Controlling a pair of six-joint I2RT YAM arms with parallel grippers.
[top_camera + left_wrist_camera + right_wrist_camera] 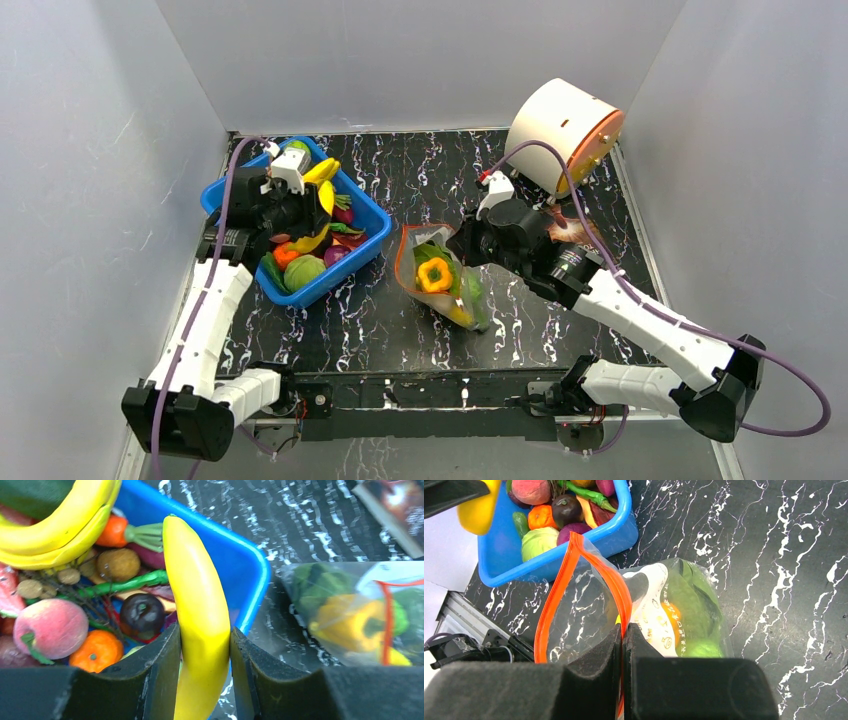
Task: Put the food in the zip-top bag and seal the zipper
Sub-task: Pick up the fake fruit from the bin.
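My left gripper [205, 640] is shut on a yellow banana [200, 605] and holds it over the blue basket; it also shows in the top view [300, 205]. The clear zip-top bag [440, 275] lies at the table's centre with its mouth held open. It holds a yellow-orange bell pepper [434, 273] and green lettuce [696, 600]. My right gripper [622, 630] is shut on the bag's red-orange zipper strip [569, 575] and holds that edge up; in the top view it is at the bag's right side [468, 240].
The blue basket [370, 215] at the left holds several toy foods: a banana bunch [55, 525], a peach [50, 625], an orange piece [97, 650], a dark plum [142, 612]. A white cylinder with an orange lid [560, 125] lies at the back right.
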